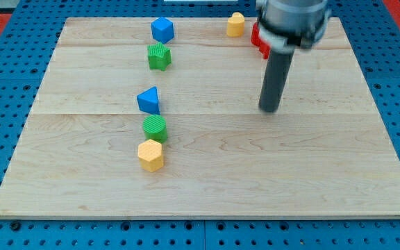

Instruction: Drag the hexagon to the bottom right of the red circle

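Observation:
The yellow hexagon block [151, 155] lies on the wooden board at the lower left of centre. A red block [259, 40] shows at the view's top, mostly hidden behind the arm, so its shape cannot be made out. My tip [270, 110] stands on the board right of centre, below the red block and far to the right of and above the hexagon. It touches no block.
A green round block [155, 128] sits just above the hexagon, a blue triangular block [148, 101] above that. A green block [159, 56] and a blue cube [162, 29] stand near the top. A small yellow block [236, 24] is at the top edge, left of the red one.

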Available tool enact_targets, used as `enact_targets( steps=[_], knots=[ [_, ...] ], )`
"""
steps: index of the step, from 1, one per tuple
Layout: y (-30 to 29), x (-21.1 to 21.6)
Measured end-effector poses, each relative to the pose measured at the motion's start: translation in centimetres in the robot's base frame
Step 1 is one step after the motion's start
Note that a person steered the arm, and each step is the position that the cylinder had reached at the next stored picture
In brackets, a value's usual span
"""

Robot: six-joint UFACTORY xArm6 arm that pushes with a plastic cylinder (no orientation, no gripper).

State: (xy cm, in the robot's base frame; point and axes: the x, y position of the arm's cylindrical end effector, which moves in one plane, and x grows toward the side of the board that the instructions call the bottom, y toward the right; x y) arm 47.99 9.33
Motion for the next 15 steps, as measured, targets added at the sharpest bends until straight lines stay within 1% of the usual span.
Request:
enact_targets(
  steps=[1,2,3,4,5,6,8,10,11,12,13,14,15],
  knots=[
    [-5.9,9.4],
    [-16.0,12.5],
    [-23.3,9.2],
    [-21.7,6.2],
    [-15.3,5.8],
    [-10.4,2.0],
    [-1.8,-3.7],
    [-1.1,-14.6],
    [-1.6,-10.3],
    [-6.3,-11.0],
    [-4.6,-16.6],
    [-2.6,-20.6],
    [-4.0,-16.9]
  ],
)
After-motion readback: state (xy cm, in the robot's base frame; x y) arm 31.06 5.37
